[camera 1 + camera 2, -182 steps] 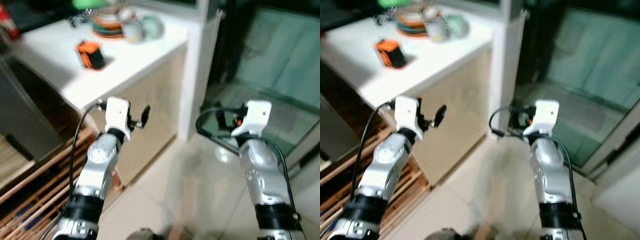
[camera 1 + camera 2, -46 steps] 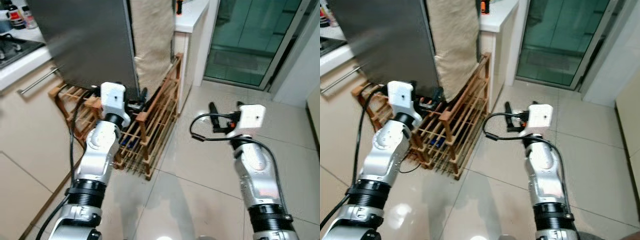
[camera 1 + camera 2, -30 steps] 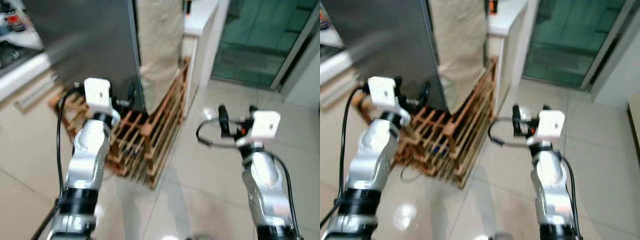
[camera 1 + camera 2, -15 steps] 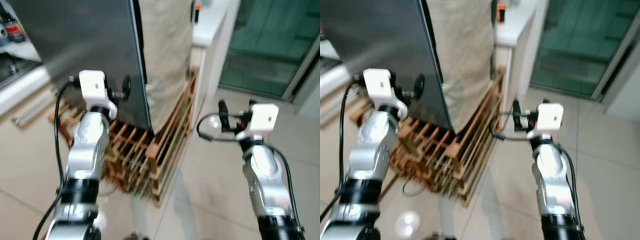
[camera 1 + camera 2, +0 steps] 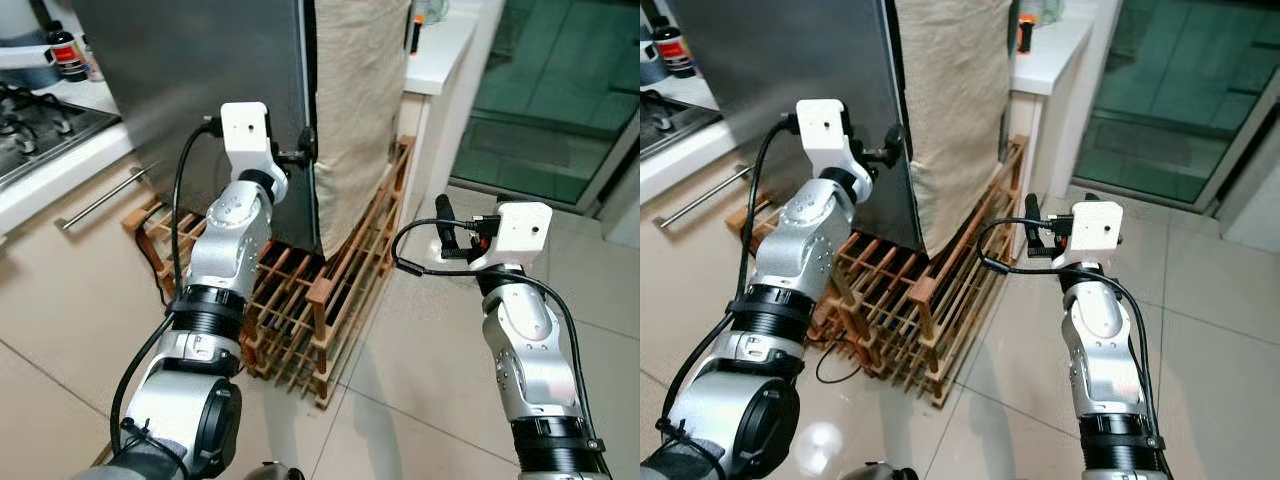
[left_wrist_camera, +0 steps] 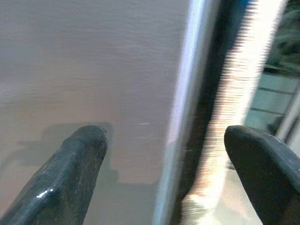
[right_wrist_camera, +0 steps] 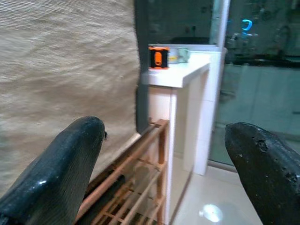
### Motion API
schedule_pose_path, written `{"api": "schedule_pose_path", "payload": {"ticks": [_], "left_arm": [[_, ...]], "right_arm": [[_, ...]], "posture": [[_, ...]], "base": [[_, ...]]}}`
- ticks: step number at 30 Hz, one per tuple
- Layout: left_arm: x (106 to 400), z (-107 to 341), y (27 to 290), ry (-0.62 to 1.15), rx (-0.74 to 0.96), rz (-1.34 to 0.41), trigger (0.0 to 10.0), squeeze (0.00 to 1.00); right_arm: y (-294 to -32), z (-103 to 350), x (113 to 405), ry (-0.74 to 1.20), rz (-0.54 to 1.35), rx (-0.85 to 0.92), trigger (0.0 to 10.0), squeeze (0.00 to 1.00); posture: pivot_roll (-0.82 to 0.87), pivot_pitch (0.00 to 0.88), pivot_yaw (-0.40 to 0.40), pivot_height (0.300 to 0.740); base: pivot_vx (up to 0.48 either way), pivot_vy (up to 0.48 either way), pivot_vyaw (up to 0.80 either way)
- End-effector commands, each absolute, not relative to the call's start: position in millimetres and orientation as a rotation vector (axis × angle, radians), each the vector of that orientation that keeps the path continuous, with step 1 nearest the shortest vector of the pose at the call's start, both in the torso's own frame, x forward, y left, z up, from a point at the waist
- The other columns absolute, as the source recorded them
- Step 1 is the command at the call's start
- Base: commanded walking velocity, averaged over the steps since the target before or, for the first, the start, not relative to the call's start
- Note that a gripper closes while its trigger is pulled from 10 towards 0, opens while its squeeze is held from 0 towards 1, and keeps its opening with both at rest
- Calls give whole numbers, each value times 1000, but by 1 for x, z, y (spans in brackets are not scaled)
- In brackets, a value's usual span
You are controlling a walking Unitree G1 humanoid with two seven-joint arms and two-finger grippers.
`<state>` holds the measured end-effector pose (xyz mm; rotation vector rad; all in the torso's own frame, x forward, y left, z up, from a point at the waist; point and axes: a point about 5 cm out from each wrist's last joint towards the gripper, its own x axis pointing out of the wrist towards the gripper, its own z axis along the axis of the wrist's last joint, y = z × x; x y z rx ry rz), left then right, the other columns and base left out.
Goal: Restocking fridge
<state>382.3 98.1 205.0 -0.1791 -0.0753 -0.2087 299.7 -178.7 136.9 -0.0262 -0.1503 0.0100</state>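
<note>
From the head views the brushed-steel fridge (image 5: 200, 90) is shut, restocking not begun, the left gripper (image 5: 305, 155) at its door edge, while the left wrist view shows 2 rounded fingers (image 6: 79, 159) spread wide, and the right gripper (image 7: 168, 164) gapes empty beside coarse beige cloth (image 7: 61, 70).

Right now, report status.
Left tool open at fridge door edge. Right tool open, empty. Wooden rack under fridge.
</note>
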Motion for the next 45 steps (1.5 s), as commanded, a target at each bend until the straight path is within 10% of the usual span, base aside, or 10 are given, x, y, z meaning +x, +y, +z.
{"api": "schedule_pose_path", "payload": {"ticks": [1, 45], "left_arm": [[384, 214, 90, -94, -184, -253, 10000, 0], [387, 219, 75, -146, -189, -208, 10000, 0]], "right_arm": [[-179, 136, 297, -150, -1, -17, 10000, 0], [-187, 127, 293, -114, -36, -40, 10000, 0]], "posture": [[-215, 0, 104, 740], [-236, 0, 105, 740]], "base": [[0, 0, 0], [0, 0, 0]]}}
